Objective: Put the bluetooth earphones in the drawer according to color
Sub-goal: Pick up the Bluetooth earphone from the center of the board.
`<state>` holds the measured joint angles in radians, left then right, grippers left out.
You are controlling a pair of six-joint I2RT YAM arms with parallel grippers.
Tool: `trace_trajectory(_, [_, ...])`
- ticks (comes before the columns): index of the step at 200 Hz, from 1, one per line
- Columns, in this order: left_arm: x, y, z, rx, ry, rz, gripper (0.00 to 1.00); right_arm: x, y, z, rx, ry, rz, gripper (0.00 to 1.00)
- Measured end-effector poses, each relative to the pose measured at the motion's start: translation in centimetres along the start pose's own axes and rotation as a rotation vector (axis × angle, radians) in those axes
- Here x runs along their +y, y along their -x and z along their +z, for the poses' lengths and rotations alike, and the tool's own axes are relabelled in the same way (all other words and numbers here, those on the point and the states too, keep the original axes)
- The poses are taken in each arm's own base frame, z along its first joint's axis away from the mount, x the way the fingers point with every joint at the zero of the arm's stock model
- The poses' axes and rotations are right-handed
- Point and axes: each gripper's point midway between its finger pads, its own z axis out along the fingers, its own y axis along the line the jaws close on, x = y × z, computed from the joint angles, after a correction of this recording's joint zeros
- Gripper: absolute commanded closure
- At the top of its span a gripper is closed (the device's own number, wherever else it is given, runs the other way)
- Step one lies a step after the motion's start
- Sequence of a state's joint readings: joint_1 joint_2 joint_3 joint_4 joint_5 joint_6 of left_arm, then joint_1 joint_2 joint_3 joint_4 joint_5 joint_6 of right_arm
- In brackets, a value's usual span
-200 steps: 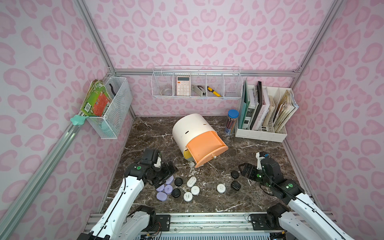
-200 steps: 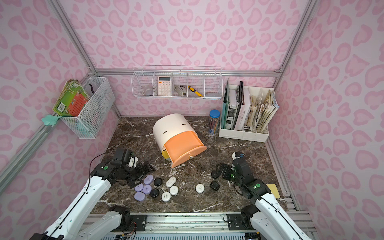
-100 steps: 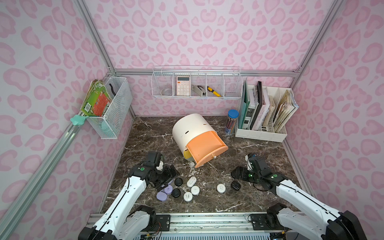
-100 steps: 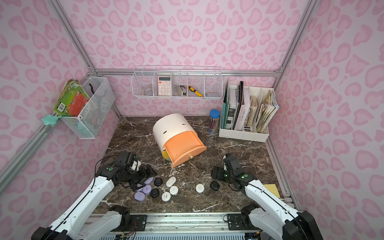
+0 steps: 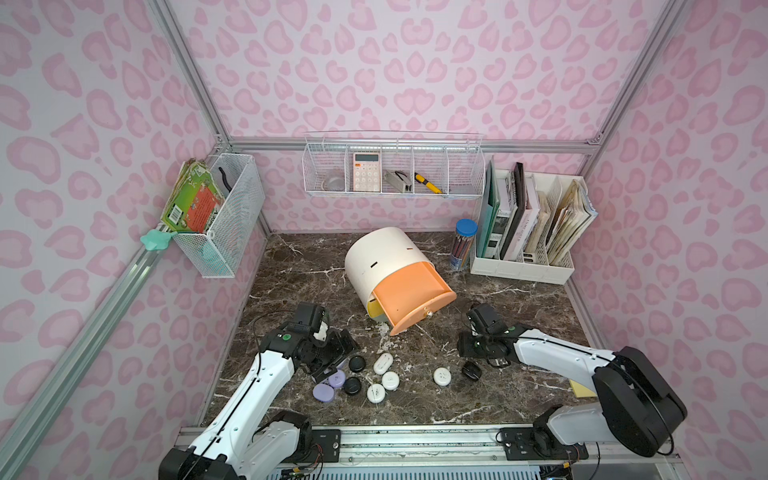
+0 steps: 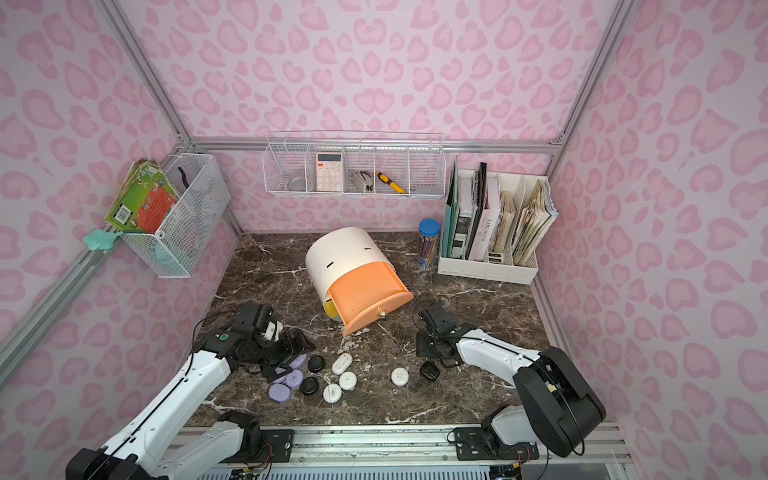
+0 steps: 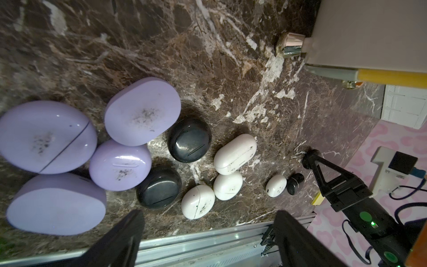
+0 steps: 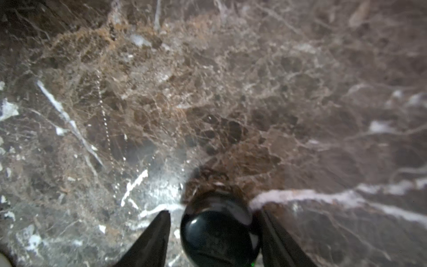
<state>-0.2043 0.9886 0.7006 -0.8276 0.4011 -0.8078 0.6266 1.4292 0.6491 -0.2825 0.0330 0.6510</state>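
Black case: sits between right gripper jaws, not yet clamped, seemingly for pickup.
Left gripper: jaws apart above near-left lavender cases.

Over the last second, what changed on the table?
Right pincer swung in toward the centre, came down over a black earphone case and is closing on it, one side still gapped. Left pincer edged over the lavender cases, open. Other cases and the cabinet, peach drawer out, unmoved.
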Motion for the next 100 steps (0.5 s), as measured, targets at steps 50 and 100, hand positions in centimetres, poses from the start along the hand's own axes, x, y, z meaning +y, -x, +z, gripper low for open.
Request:
trace_trajectory(50, [0.0, 0.0, 0.0, -0.001, -0.001, 0.001, 0.07, 0.4, 1.1, 1.0, -0.029, -0.063, -0.031, 0.50])
trace_trajectory(100, [0.1, 0.0, 0.1, 0.001, 0.001, 0.000, 0.07, 0.5, 0.1, 0.6, 0.000, -0.103, -0.064, 0.40])
